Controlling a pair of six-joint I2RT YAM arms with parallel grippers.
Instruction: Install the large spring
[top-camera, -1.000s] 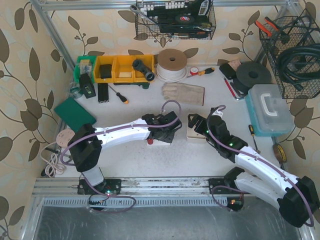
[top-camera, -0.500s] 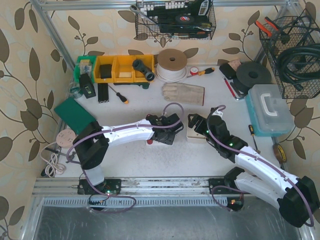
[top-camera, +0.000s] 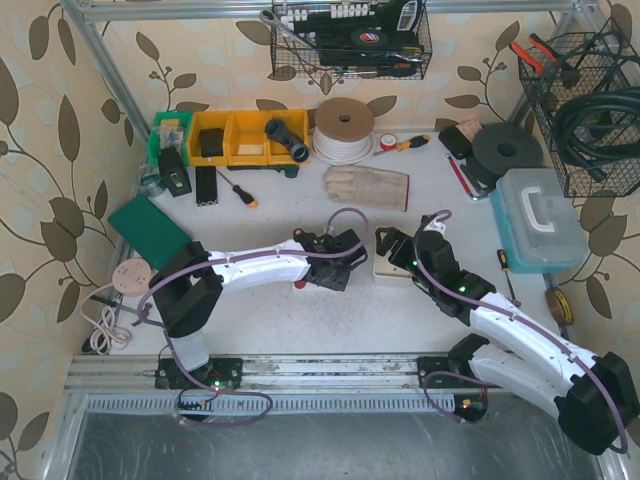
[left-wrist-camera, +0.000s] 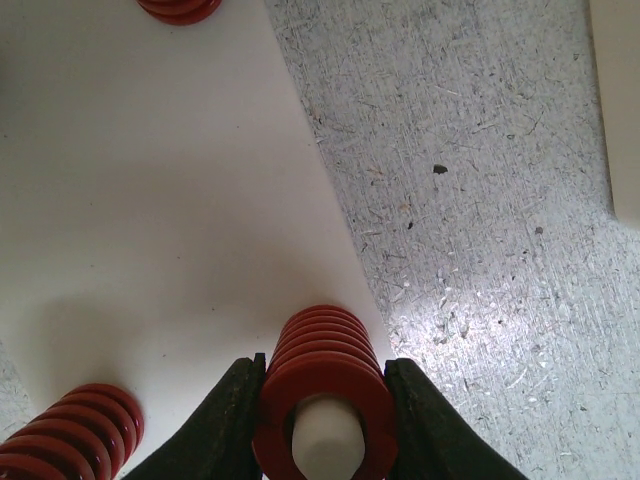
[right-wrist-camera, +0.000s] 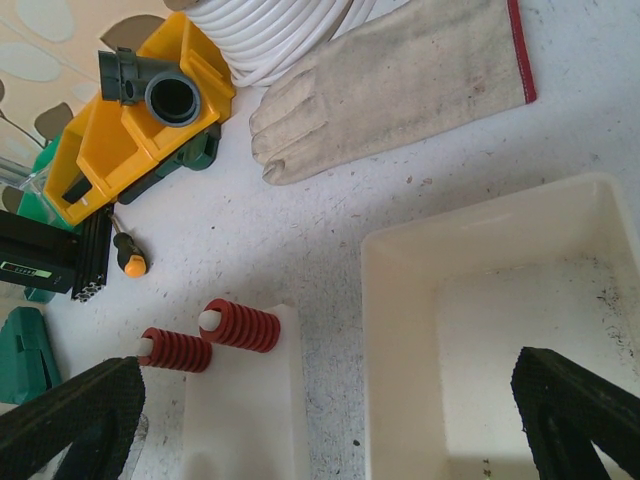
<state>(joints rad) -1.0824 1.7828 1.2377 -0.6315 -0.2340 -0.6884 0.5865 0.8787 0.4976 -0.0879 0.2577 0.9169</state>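
Observation:
In the left wrist view my left gripper (left-wrist-camera: 322, 400) is shut on a large red spring (left-wrist-camera: 325, 350). The spring sits over a white peg on the white base plate (left-wrist-camera: 150, 200), near the plate's right edge. Another red spring (left-wrist-camera: 70, 435) lies at the lower left, and a third (left-wrist-camera: 180, 8) shows at the top edge. In the top view the left gripper (top-camera: 335, 262) covers the plate. My right gripper (right-wrist-camera: 325, 440) is open wide and empty over a cream tray (right-wrist-camera: 400, 300). Its view shows two red springs (right-wrist-camera: 240, 325) on pegs on the plate (right-wrist-camera: 245, 420).
A work glove (top-camera: 368, 185), a coil of white cord (top-camera: 343, 130) and yellow bins (top-camera: 240, 137) lie behind the plate. A pale blue toolbox (top-camera: 540, 220) and a black disc (top-camera: 505, 150) stand at the right. A green pad (top-camera: 148, 225) lies at the left.
My left gripper has come down a little over the plate. The right arm has not moved.

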